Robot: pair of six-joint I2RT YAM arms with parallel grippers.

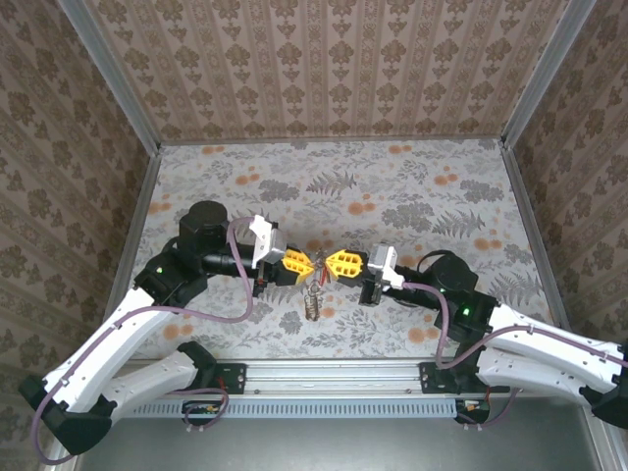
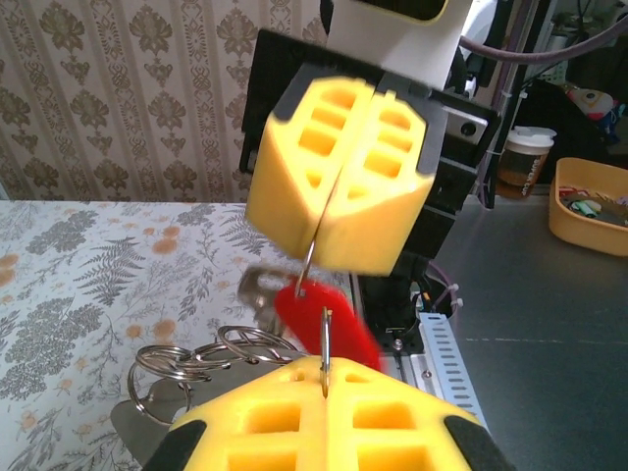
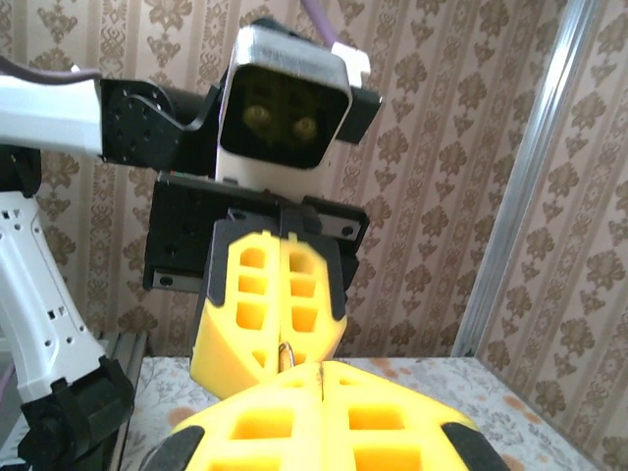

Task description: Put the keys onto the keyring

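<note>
My left gripper [image 1: 300,263] and right gripper [image 1: 337,263] meet tip to tip above the middle of the table. In the left wrist view the left gripper [image 2: 325,373] is shut on the edge of a steel keyring [image 2: 325,339], with a chain of further rings [image 2: 196,358] trailing to its left. Opposite, the right gripper [image 2: 329,231] is shut on a thin wire ring [image 2: 309,263] that passes through the hole of the red-headed key [image 2: 329,324]. A silver key [image 2: 257,292] hangs behind the red one. The bunch [image 1: 312,299] dangles below both grippers.
The flowered tabletop [image 1: 392,196] spreads beyond the arms, closed in by patterned walls. Both arm bases sit on the metal rail [image 1: 324,378] at the near edge. A paper cup [image 2: 523,157] and a yellow bin [image 2: 589,201] stand off the table.
</note>
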